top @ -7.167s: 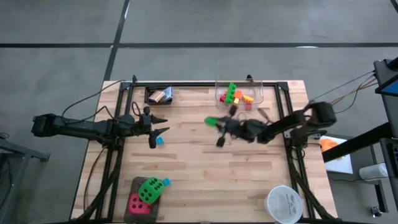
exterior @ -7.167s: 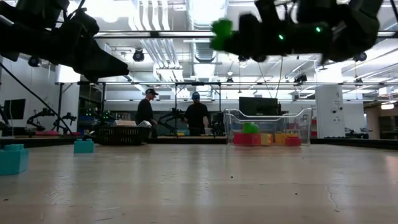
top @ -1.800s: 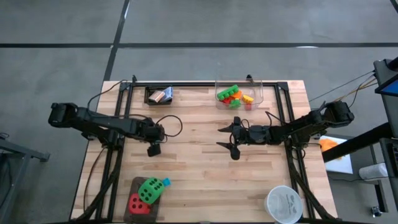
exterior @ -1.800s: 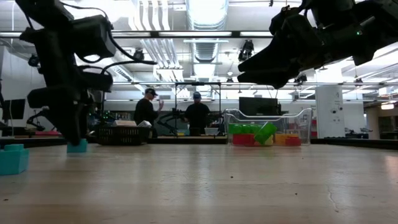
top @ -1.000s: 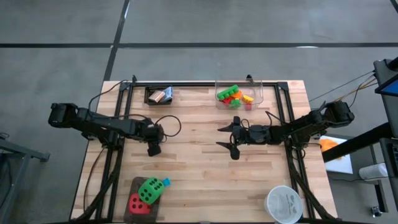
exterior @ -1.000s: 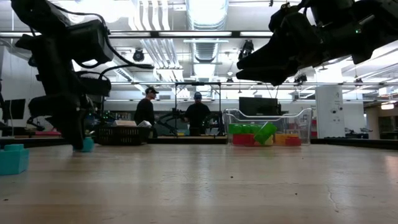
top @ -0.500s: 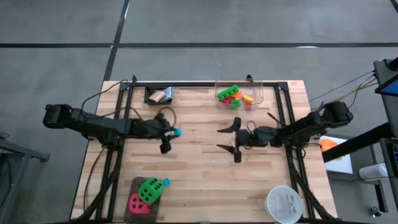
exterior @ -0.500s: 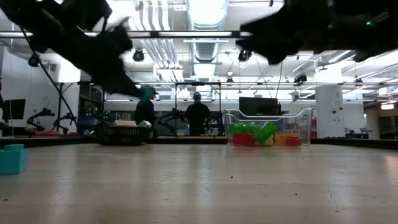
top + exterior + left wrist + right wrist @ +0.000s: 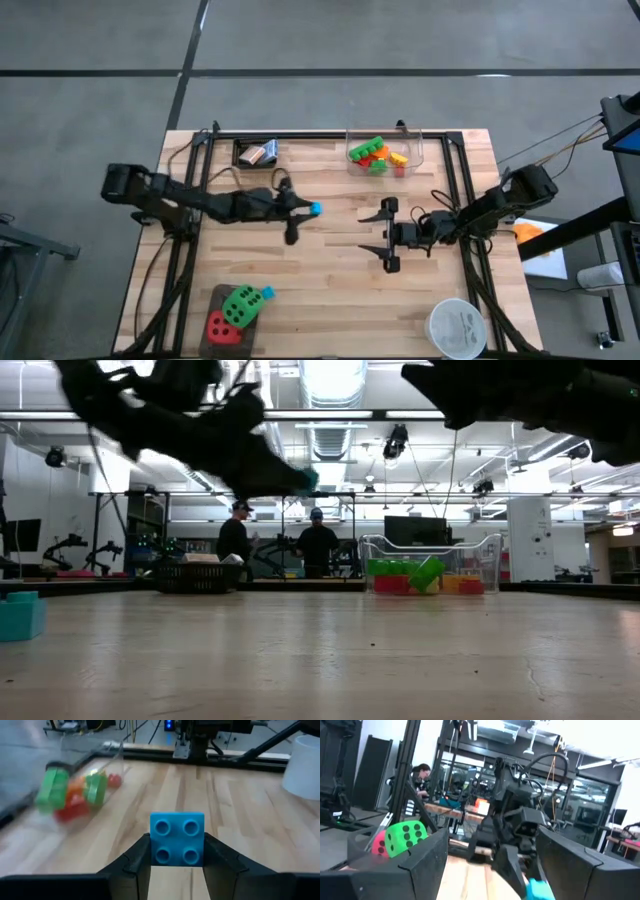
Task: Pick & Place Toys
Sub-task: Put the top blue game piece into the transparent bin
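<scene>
My left gripper (image 9: 308, 211) is over the middle of the table, shut on a small blue brick (image 9: 177, 840), which also shows as a blue brick (image 9: 314, 209) from above. To its right, my right gripper (image 9: 384, 236) hangs open with nothing in it. Green, red, orange and yellow bricks lie in the clear tub (image 9: 385, 152) at the far edge. A green die (image 9: 240, 304) and a red die (image 9: 221, 326) rest on a dark tray near the front left. Card packs (image 9: 258, 153) lie in a black tray at the far left. My left gripper pinches the blue brick by two opposite side walls (image 9: 153, 851) between its two fingers (image 9: 134, 864). The fingers come almost level from the table's left. The brick is lifted clear of the table, with its studded top up toward the wrist camera.
A round white bowl (image 9: 458, 328) stands at the front right corner. A small blue brick (image 9: 265, 294) sits beside the green die. Black frame rails (image 9: 330, 135) run along the table's far, left and right sides. People stand in the room behind the table.
My left gripper has lifted the blue brick off the table and carried it toward the table's right. It has tipped from pointing down to nearly level. My right gripper has drawn back toward the right and near edges and tipped its fingers upward.
</scene>
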Tool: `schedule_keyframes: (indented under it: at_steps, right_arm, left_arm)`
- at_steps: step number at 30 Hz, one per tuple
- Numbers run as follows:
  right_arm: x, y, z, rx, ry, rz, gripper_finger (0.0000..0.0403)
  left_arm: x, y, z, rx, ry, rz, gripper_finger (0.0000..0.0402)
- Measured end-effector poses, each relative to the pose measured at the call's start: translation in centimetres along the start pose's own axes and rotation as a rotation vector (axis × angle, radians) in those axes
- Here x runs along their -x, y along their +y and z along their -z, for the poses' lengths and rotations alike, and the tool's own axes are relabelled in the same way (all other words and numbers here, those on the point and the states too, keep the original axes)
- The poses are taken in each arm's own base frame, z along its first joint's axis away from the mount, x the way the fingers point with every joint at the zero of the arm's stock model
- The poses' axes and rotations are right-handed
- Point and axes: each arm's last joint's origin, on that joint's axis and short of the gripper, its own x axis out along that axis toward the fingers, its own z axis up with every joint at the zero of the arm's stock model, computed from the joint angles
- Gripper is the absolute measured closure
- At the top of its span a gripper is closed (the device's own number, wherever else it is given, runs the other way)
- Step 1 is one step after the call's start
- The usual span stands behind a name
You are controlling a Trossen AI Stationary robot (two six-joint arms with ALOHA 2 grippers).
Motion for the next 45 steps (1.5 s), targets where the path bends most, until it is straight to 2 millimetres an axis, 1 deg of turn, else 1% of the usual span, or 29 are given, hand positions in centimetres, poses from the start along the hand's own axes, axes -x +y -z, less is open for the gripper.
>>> schedule_keyframes:
  at_steps: [3, 5, 7, 10, 12, 16, 19, 22, 25, 28, 30, 35, 38, 41, 45]
  right_arm:
    - [0.1, 0.1, -0.6, 0.008, -0.024, -0.002, 0.0113]
    - [0.3, 0.2, -1.0, 0.02, -0.039, -0.008, 0.0113]
    - [0.6, 0.3, -1.4, 0.032, -0.053, -0.016, 0.0113]
    - [1.0, 0.5, -1.8, 0.046, -0.065, -0.018, 0.0113]
    - [1.3, 0.6, -2.0, 0.053, -0.07, -0.02, 0.0113]
    - [1.8, 0.7, -1.9, 0.06, -0.062, -0.021, 0.0113]
    - [1.9, 0.6, -1.8, 0.065, -0.054, -0.007, 0.0113]
    - [1.9, 0.6, -1.8, 0.066, -0.053, -0.006, 0.0113]
    - [2.0, 0.6, -1.8, 0.07, -0.051, -0.006, 0.0113]
    - [2.0, 0.6, -1.8, 0.068, -0.049, -0.004, 0.0113]
    - [2.0, 0.6, -1.8, 0.069, -0.048, -0.005, 0.0113]
    - [2.0, 0.6, -1.7, 0.069, -0.046, -0.004, 0.0113]
    - [2.0, 0.6, -1.7, 0.068, -0.045, -0.001, 0.0113]
    - [2.0, 0.6, -1.7, 0.066, -0.045, -0.001, 0.0113]
    - [2.0, 0.6, -1.7, 0.066, -0.044, -0.001, 0.0113]
  left_arm:
    - [-2.6, 0.4, -1.6, -0.045, 0.029, -0.03, 0.0268]
    - [-4.4, 1.3, -2.6, -0.065, 0.081, -0.071, 0.0268]
    - [-6.2, 2.6, -3.6, -0.067, 0.129, -0.112, 0.0268]
    - [-8.7, 5.4, -5.1, -0.043, 0.174, -0.18, 0.0268]
    - [-10.2, 7.2, -6.1, -0.033, 0.169, -0.22, 0.0268]
    - [-12.5, 10.4, -7.3, -0.018, 0.156, -0.269, 0.0268]
    - [-14.1, 12.1, -7.8, -0.003, 0.148, -0.262, 0.0268]
    - [-15.4, 13.4, -7.9, -0.002, 0.151, -0.266, 0.0268]
    - [-16.4, 14.1, -7.9, -0.009, 0.155, -0.275, 0.0268]
    - [-17.0, 14.3, -7.6, -0.003, 0.164, -0.275, 0.0262]
    - [-17.1, 14.3, -7.4, -0.003, 0.173, -0.274, 0.0231]
    - [-17.0, 14.3, -7.1, 0.027, 0.197, -0.278, 0.0127]
    - [-16.9, 14.3, -7.0, 0.043, 0.21, -0.28, 0.0083]
    - [-16.7, 14.3, -6.9, 0.048, 0.24, -0.279, 0.0055]
    - [-16.4, 14.2, -6.8, 0.05, 0.274, -0.277, 0.0042]
